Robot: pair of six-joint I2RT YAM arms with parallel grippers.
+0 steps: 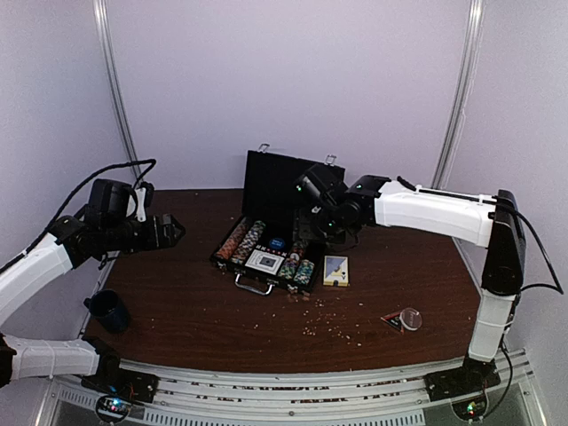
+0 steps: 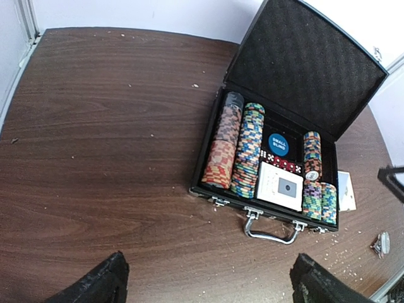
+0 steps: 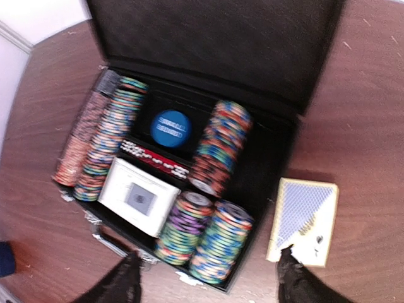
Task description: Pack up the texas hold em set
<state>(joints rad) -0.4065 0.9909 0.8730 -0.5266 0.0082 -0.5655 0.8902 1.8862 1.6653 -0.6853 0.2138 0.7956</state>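
Right gripper [image 3: 207, 283] is hanging spread wide and empty over the open case [image 3: 214, 44], which is sitting in the middle of the surface [image 1: 186, 302] with chip rows [image 3: 104, 145], a white card box [image 3: 140, 196], a blue round button [image 3: 170, 128] and red dice [image 3: 154, 161] lying inside. Left gripper [image 2: 208, 285] is hanging spread wide and empty too, off to the left near a dark blue mug [image 1: 111, 311], while a second card box [image 1: 335, 270] is lying just beside the case among crumbs [image 1: 337, 330]. From above, the right arm [image 1: 435, 213] is hiding part of the lid [image 1: 271, 177], and the dice are looking too blurry to count.
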